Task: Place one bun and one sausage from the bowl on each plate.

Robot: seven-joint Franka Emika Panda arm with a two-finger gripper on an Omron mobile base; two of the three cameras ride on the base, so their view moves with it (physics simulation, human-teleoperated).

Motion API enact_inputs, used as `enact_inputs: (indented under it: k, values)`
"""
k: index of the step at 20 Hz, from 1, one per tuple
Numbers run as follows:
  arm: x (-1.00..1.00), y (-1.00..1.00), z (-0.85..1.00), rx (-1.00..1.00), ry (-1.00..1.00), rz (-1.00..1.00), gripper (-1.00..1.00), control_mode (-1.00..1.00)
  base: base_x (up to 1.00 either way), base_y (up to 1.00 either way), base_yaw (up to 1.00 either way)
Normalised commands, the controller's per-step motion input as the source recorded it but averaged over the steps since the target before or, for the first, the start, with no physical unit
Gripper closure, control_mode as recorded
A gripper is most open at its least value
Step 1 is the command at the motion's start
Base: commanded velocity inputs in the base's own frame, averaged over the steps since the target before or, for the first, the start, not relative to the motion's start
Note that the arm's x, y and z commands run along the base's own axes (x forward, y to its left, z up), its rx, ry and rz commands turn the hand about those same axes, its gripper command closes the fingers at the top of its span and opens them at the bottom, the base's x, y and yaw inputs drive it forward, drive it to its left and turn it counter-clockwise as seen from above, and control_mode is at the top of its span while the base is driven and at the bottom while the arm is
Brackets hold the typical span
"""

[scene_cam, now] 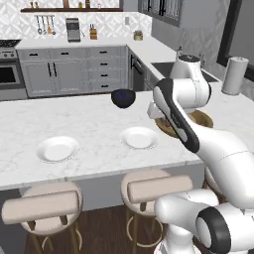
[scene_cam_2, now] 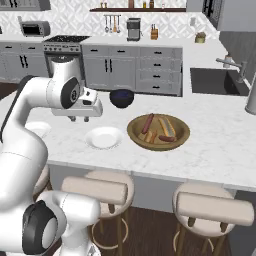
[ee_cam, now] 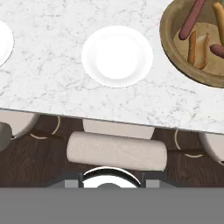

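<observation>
Marble island counter (scene_cam_2: 220,145): wooden bowl (scene_cam_2: 158,132) at right holds buns (ee_cam: 200,50) and sausages (ee_cam: 191,19); two plates (ee_cam: 117,56) bare. Gripper (scene_cam_2: 79,118) open, empty, above near plate. Buns likely soft, light; sausages probably slippery, best gripped mid-length.

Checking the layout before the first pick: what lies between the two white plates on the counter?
Nothing: in the left base view the left plate and the right plate are separated by bare marble counter. The hand view shows the same bare stretch.
</observation>
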Motion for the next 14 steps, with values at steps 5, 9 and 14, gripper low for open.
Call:
enact_inputs:
  k: [5, 9, 14]
  values:
    - [0.0, 0.0, -0.01, 0.0, 0.0, 0.0, -1.0, 1.0, 0.18, 0.52, -0.03]
    - [0.0, 0.0, 0.0, 0.0, 0.0, 0.0, -1.0, 1.0, 0.53, 0.23, -0.01]
    - [0.0, 0.0, 0.0, 0.0, 0.0, 0.0, -1.0, 1.0, 0.85, -0.31, 0.0]
